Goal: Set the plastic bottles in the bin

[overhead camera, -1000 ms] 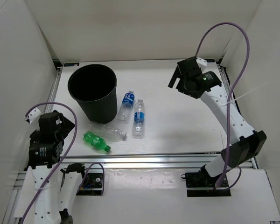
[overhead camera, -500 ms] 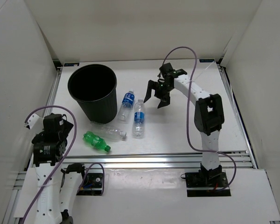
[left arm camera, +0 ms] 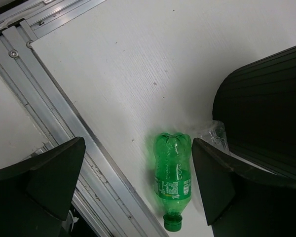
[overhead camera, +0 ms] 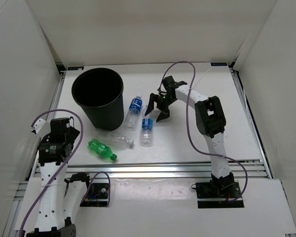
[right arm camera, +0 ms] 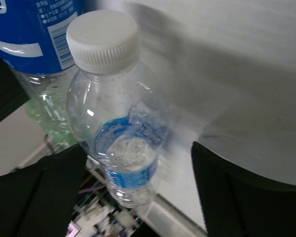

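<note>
The black bin (overhead camera: 97, 96) stands upright at the far left. Two clear bottles with blue labels lie to its right, one (overhead camera: 134, 109) by its wall and one (overhead camera: 146, 126) beside that. A plain clear bottle (overhead camera: 117, 139) and a green bottle (overhead camera: 101, 149) lie in front of the bin. My right gripper (overhead camera: 157, 107) is open, low over the cap end of the second blue-label bottle (right arm camera: 118, 133), jaws either side of it, not touching. My left gripper (overhead camera: 66, 132) is open and empty, high up to the left of the green bottle (left arm camera: 172, 182).
An aluminium rail (left arm camera: 64, 123) runs along the table's left and near edges. White walls close in the table on three sides. The bin's wall (left arm camera: 266, 108) fills the right of the left wrist view, with the plain clear bottle (left arm camera: 212, 136) against it.
My right arm has swung from the far right corner to the left and down onto the blue-label bottles. My left arm has shifted slightly toward the table.
</note>
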### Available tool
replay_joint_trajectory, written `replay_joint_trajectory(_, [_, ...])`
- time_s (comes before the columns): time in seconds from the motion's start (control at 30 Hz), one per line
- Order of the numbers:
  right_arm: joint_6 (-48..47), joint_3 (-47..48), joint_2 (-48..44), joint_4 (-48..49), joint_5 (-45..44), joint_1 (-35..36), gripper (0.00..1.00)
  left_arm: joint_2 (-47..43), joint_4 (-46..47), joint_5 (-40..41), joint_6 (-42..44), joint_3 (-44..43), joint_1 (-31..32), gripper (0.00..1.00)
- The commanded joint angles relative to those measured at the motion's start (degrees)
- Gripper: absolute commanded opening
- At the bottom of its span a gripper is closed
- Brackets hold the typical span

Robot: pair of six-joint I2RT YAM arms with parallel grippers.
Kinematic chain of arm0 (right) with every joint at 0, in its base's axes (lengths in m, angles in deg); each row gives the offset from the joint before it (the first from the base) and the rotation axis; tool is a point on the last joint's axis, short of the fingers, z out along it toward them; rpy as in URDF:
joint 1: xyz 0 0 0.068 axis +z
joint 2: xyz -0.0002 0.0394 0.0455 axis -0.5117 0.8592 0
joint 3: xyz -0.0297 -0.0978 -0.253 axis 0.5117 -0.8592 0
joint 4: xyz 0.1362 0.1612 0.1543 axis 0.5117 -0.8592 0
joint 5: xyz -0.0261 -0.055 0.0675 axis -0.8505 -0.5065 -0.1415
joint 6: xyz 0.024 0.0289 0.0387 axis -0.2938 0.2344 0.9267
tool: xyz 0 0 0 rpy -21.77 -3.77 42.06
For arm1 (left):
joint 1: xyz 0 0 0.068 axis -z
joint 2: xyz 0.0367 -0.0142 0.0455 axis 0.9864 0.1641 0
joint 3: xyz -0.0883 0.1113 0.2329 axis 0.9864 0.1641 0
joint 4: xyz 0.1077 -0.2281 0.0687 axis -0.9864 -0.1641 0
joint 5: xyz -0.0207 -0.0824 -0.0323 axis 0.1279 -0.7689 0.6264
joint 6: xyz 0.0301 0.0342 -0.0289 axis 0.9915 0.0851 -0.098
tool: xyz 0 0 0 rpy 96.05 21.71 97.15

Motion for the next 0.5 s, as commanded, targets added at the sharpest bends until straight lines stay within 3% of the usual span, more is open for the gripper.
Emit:
replay_joint_trajectory(0.0, [-0.06, 0.46, 2.90, 1.32, 3.53, 0.39, 0.84, 0.72, 0.21, 1.53, 0.64, -1.41, 0.17, 1.00])
replay_joint_trajectory(0.1, [-0.59, 3.18, 4.31, 0.28, 4.68, 0.39, 0.78, 1.25, -0.31, 1.53, -0.59, -1.41, 0.17, 1.00])
replay_joint_trajectory(0.2, [-1.73, 3.72, 4.31, -1.13, 5.21, 0.39, 0.62, 1.25, -0.31, 1.01, -1.99, 0.08, 0.17, 1.00])
replay_joint_trajectory(0.23, [-1.73, 3.19, 2.75, -1.14, 4.43, 0.39, 0.51, 1.25, -0.31, 0.48, -3.22, 0.09, 0.17, 1.00])
replay_joint_trajectory(0.47, [-0.34, -1.47, -11.92, -2.99, 1.43, -2.50, 0.29, 0.72, 0.30, -2.59, -6.31, 3.51, 0.17, 1.00])
